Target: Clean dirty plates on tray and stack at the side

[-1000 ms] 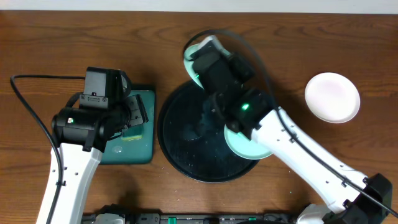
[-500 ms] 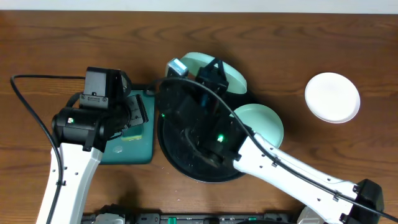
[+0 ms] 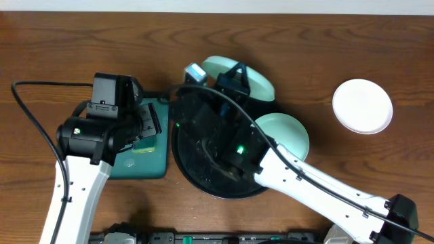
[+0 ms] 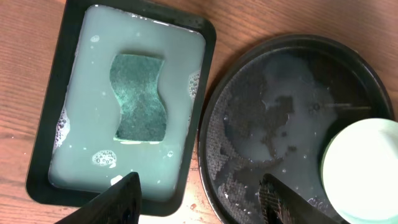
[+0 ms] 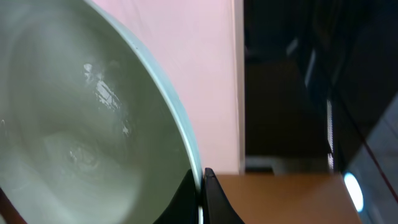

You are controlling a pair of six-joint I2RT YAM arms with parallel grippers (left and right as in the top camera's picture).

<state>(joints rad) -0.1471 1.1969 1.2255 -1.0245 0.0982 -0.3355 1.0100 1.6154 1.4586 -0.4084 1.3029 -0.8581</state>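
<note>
A mint-green plate (image 3: 252, 80) is held tilted over the back rim of the round black tray (image 3: 192, 159). My right gripper (image 3: 229, 83) is shut on its rim, and in the right wrist view the rim (image 5: 168, 118) is pinched between the jaws of the right gripper (image 5: 201, 186). A second mint-green plate (image 3: 283, 137) (image 4: 364, 171) rests on the tray's right side. The white plate (image 3: 362, 106) lies on the table at the far right. My left gripper (image 4: 202, 202) hangs open and holds nothing, over the gap between the sponge tray and the wet round tray (image 4: 292, 118).
A rectangular black tray (image 4: 59, 99) (image 3: 159, 146) of soapy water holds a green sponge (image 4: 139, 96), left of the round tray. My right arm (image 3: 319, 183) crosses the round tray from the lower right. A black cable (image 3: 30, 112) loops on the left.
My right arm has swung left and higher across the tray, carrying the mint-green plate, which now shows tilted at the back rim. The second mint plate is uncovered. The left arm has stayed still.
</note>
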